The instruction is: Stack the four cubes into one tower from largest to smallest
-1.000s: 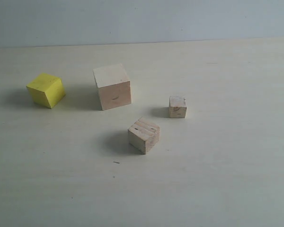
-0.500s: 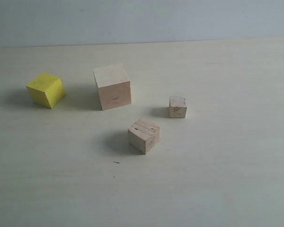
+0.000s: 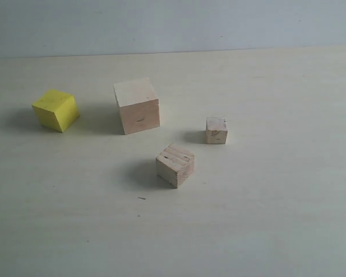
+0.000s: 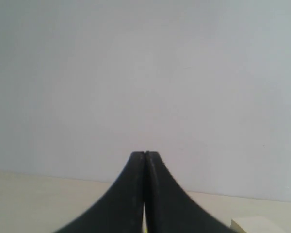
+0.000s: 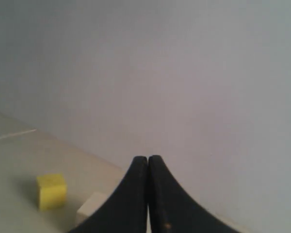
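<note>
My left claw (image 4: 144, 154) and right claw (image 5: 148, 158) were both pressed together, empty, and out of the exterior view. On the table (image 3: 265, 202) the large pale cube (image 3: 137, 107) stood far centre, the yellow cube (image 3: 56, 109) well apart on its left, the grain-lined cube (image 3: 175, 165) nearer, and the small cube (image 3: 216, 130) to the right. I judged the yellow cube should go first, by the right arm. It sat corner-on with no long axis, so the wrist needed turning.

On the table (image 3: 277, 219), the second-largest cube (image 3: 56, 109) is placed far left, the largest cube (image 3: 137, 106) to its right, the smallest cube (image 3: 216, 130) further right and slightly nearer, and the third-largest cube (image 3: 175, 165) in front, between those two.
</note>
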